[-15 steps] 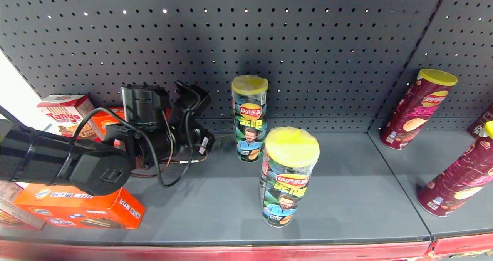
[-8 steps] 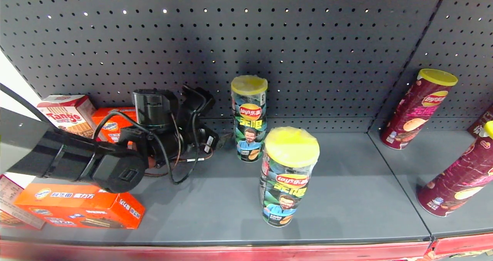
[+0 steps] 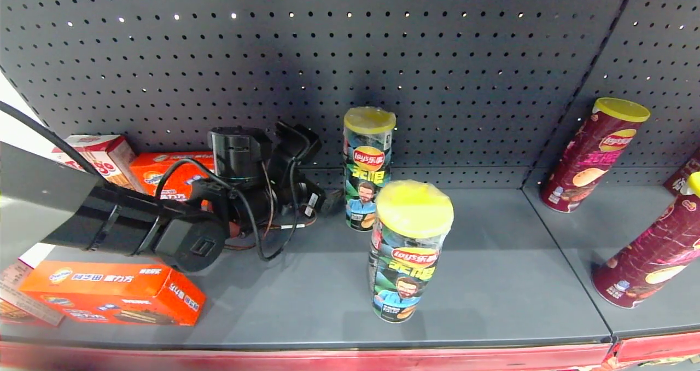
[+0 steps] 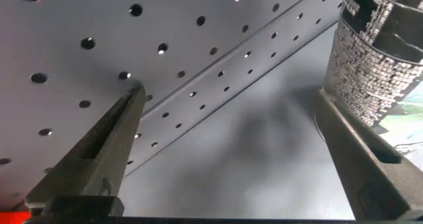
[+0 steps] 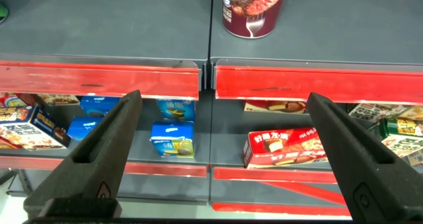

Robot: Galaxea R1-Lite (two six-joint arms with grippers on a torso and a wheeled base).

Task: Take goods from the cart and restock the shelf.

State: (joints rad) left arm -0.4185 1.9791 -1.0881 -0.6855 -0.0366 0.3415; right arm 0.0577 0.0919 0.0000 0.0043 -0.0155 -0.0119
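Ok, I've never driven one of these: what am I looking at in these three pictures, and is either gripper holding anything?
Three cameras on a two-armed robot. The head camera looks down on a grey shelf: rear chip can, front chip can, maroon cans to the right, orange boxes to the left. The black arm there is the left one. Its wrist camera shows the left gripper open, holding nothing, the rear chip can just beside one finger. The right wrist camera shows the right gripper, open and empty, facing lower shelves with red edges.
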